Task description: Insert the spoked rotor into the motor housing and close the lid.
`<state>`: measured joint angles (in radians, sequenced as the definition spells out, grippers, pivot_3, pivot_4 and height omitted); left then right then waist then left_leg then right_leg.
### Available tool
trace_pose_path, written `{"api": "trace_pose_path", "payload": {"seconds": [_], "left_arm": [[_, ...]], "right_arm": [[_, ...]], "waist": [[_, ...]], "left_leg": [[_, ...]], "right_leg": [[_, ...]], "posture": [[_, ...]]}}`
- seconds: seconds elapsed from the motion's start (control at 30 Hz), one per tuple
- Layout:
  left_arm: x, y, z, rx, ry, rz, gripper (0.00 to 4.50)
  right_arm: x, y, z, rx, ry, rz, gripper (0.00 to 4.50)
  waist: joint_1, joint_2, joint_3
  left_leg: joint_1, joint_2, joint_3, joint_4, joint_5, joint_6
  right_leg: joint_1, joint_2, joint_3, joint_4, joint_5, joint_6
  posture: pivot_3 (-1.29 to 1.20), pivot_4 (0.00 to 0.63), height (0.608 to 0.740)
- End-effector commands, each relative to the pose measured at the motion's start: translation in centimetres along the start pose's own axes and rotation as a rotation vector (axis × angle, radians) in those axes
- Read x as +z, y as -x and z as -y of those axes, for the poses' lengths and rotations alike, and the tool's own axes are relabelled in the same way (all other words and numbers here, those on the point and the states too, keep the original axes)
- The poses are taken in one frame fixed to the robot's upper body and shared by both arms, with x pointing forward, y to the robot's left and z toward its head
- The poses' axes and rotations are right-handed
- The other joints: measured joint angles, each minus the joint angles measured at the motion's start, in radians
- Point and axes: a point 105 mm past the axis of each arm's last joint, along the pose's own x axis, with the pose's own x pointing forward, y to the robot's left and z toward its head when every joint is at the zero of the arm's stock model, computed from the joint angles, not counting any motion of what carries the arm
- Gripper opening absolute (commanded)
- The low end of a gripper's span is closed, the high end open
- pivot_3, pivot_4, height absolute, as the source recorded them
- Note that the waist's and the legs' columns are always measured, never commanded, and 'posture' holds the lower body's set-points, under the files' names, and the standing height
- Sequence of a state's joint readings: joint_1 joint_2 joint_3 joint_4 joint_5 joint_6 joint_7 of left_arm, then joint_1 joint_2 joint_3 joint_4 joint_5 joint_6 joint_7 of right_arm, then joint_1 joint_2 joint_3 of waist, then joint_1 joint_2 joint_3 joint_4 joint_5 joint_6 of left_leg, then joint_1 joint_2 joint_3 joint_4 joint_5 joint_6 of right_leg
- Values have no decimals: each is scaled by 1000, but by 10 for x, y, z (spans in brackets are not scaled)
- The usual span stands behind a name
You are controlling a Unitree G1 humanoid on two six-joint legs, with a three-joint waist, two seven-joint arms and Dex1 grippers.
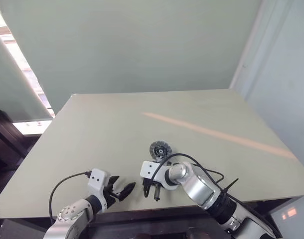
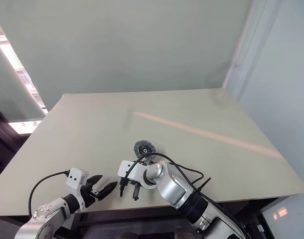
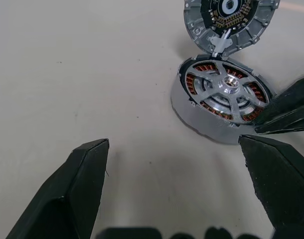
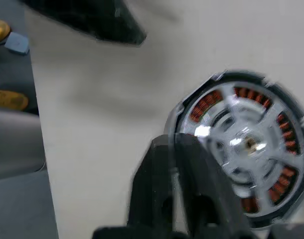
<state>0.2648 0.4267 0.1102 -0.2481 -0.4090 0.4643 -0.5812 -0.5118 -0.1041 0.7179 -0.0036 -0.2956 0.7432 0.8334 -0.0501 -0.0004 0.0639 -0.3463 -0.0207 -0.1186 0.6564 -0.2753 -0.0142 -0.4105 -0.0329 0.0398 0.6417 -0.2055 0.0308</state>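
On the pale grey-green counter [image 1: 92, 134], the left tool [image 1: 121, 191] rests near the front edge, its black fingers spread wide and holding nothing. Just right of it the right tool [image 1: 151, 191] points down beside the round silver-rimmed motor housing [image 3: 223, 102] — its fingers nearly pressed together, gripping nothing. The shiny spoked silver rotor [image 3: 228, 88] sits inside the housing over the copper-orange windings. The dull-grey round lid [image 3: 228, 22] stands open, hinged up — touching the housing's far rim.

My head cameras look down over the pale table [image 1: 92, 139]; both wrist cameras sit close, sharing the round silver copper-wound motor housing [image 3: 222, 99] beyond their black fingers [image 3: 77, 184].
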Motion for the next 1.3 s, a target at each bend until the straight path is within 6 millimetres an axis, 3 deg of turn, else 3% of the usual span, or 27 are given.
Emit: {"api": "trace_pose_path", "payload": {"seconds": [0.03, 0.23, 0.33, 0.5, 0.7, 1.3], "left_arm": [[15, 0, 5, -14, -43, 43, 4500], [14, 1, 6, -13, -44, 38, 4500], [14, 1, 6, -17, -46, 36, 4500], [15, -1, 7, -23, -47, 35, 4500], [15, -2, 8, -27, -48, 33, 4500], [14, -1, 9, -29, -53, 27, 4500]], "right_arm": [[19, 6, 2, 2, 49, 59, 1375], [26, 18, 2, 17, 101, 72, 3511], [19, 32, 11, 38, 254, 3, 4454], [6, 40, 21, 77, 446, -79, 4454], [-4, 37, 16, 180, 551, -111, 4454], [-31, 19, 19, 181, 512, -182, 4454]], "waist": [[0, 0, 0], [0, 0, 0], [0, 0, 0], [0, 0, 0], [0, 0, 0], [0, 0, 0]], "left_leg": [[0, 0, 0, 0, 0, 0], [0, 0, 0, 0, 0, 0], [0, 0, 0, 1, 0, 0], [0, 0, 0, 1, 0, 0], [0, 0, 0, -3, 0, 0], [1, 0, 0, -1, 0, 0]], "right_leg": [[0, 0, 0, 0, 0, 0], [0, 0, 0, 0, 0, 0], [0, 0, 0, 0, 0, 0], [0, 0, 0, 0, 0, 0], [0, 0, 0, -1, 0, 0], [1, 0, 0, -1, 0, 0]], "posture": [[0, 0, 740], [0, 0, 740], [0, 0, 740], [0, 0, 740], [0, 0, 740], [0, 0, 740]]}}
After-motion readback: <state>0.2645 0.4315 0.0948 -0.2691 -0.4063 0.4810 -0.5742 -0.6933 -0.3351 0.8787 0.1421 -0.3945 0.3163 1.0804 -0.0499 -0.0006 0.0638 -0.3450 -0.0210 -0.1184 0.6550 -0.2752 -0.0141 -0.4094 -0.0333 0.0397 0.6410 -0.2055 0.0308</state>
